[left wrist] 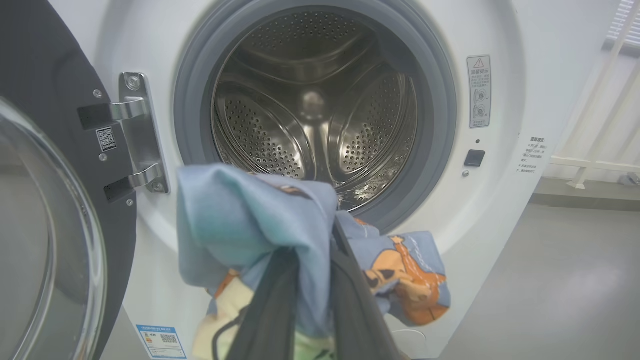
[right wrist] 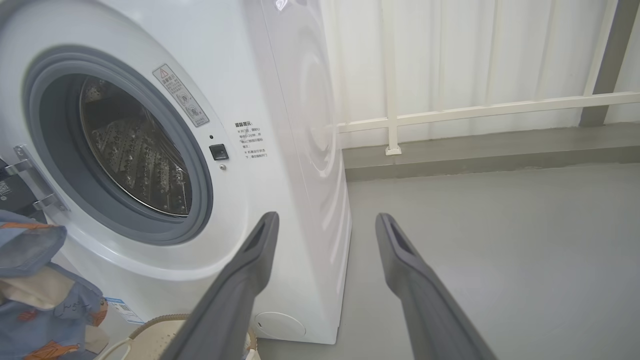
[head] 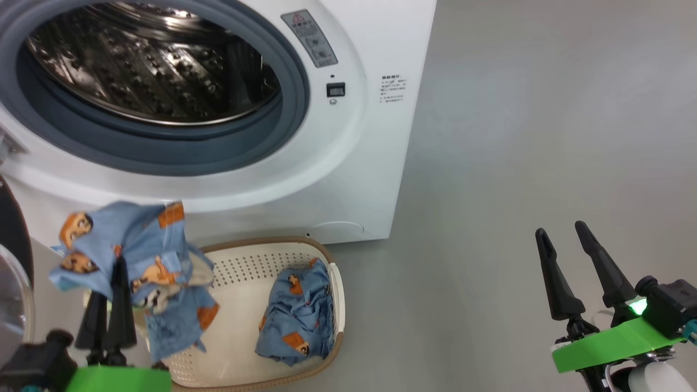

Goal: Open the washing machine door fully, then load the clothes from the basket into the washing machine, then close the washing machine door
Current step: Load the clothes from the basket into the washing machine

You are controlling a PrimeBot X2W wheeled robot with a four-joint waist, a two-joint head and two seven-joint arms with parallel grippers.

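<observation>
Labels first: grey warning sticker (left wrist: 479, 91) w/ red triangle sat right of the opening on the washing machine (head: 348, 163); txt too small to read. Black print block (head: 393, 90) further right was also illegible. QR sticker (left wrist: 105, 139) was on the inner face of the washing machine door (left wrist: 40, 60), beside the hinge bracket (left wrist: 140, 132). Blue label (left wrist: 161, 341) w/ QR sat at the machine's lower front-left, txt unreadable.

Door stood swung open to the left.

Left gripper (head: 111, 277): jaws pinched tight on one piece of the clothes (head: 130, 256), blue w/ orange bears. Cloth was bunched over the tips and hung down both sides. It was held above the basket (head: 239, 261), in front of the opening's lower rim, outside the drum (left wrist: 315, 115).

Second garment (head: 298, 321) lay in the basket's right end. Basket sat on the floor (head: 517, 136) just in front of the machine.

Right gripper (head: 561, 228): jaws spread wide, nothing btwn them, over bare floor right of the machine, well apart from the clothes.
</observation>
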